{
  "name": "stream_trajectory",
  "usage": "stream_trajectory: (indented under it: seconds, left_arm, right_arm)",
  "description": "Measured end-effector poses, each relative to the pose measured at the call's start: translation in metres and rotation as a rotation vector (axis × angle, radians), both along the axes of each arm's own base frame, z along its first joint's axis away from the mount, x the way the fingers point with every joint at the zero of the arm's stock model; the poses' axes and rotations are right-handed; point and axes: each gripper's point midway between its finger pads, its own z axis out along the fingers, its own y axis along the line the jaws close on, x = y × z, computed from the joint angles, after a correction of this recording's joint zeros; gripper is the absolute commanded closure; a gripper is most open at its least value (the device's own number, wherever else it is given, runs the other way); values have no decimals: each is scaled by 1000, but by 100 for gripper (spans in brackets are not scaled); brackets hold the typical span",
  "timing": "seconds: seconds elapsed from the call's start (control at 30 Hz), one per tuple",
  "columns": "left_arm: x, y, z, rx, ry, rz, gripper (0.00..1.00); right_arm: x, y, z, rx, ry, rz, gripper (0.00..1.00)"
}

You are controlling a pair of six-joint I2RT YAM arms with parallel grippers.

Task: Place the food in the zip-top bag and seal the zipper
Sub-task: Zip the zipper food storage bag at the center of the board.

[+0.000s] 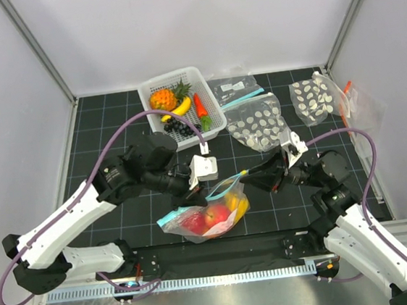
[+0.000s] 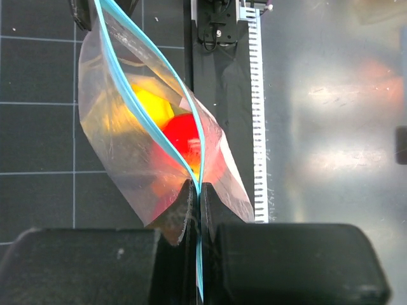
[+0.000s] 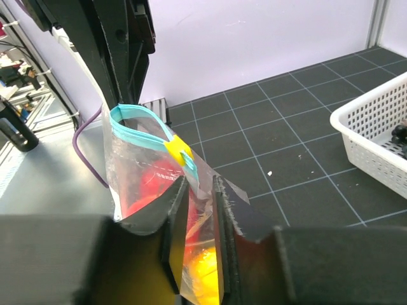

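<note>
The zip-top bag (image 1: 208, 212) hangs over the front of the mat, stretched between both grippers. Inside lies the food: two red rounds (image 1: 205, 219) and yellow-orange pieces (image 1: 238, 205); the left wrist view shows a yellow piece (image 2: 150, 105) and a red one (image 2: 182, 136). My left gripper (image 2: 198, 190) is shut partway along the teal zipper (image 2: 130, 95), whose two strips gape apart. My right gripper (image 3: 200, 184) straddles the bag's corner just below the yellow slider (image 3: 179, 152). Its fingers stand a little apart, with loose film between them.
A white basket (image 1: 209, 101) at the back holds a pineapple, a banana and other toy food. Dotted clear bags (image 1: 257, 123) (image 1: 313, 99), a printed bag (image 1: 232, 87) and an orange-strip bag (image 1: 359, 107) lie at back right. A toothed rail (image 1: 202, 280) runs along the near edge.
</note>
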Motion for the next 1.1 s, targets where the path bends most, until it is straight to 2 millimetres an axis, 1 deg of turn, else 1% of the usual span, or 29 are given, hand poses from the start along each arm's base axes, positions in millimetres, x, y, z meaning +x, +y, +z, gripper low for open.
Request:
stream_trajectory:
  seconds: [0.13,0.17,0.2,0.23,0.3,0.33,0.4,0.43,0.53,0.63,0.73,0.77,0.93,1.1]
  left_arm:
    - [1,-1,-3,13,7,1,100]
    - [2,-1,-4,16,7,3,100]
    - [2,-2,-4,18,7,5,99]
    - [4,-1,-5,23,1,13,92]
    - [10,0,-7,38,-16,44,84]
    - [14,0,-8,46,-27,62,75]
    - [22,1,-10,57,-49,101,66]
    - [27,0,-11,62,-61,123,59]
    - [41,-1,-15,84,-94,180,50]
    - [51,-6,-20,109,-107,209,48]
    - [63,-18,-19,116,-116,223,48]
    - [69,-26,-15,107,-123,227,48]
    - [88,-53,1,72,-152,236,47]
    - [99,-69,11,47,-167,234,47]
  right_arm:
    - [-3,2,-1,-1,11,18,92]
    - [-4,2,-1,0,13,22,99]
    - [-4,2,-1,-1,14,24,99]
    - [-4,2,-1,-1,19,23,99]
    - [-3,2,-2,-3,29,18,99]
    - [-1,2,-4,-5,41,4,99]
    - [4,1,-9,-16,74,-27,99]
    - [7,0,-13,-24,95,-46,99]
    - [18,-4,-26,-50,159,-116,99]
    - [26,-8,-35,-67,198,-177,99]
    - [30,-10,-40,-78,213,-210,99]
    - [31,-11,-40,-81,215,-217,99]
    - [31,-14,-45,-94,231,-237,99]
    - [28,-18,-43,-109,243,-253,99]
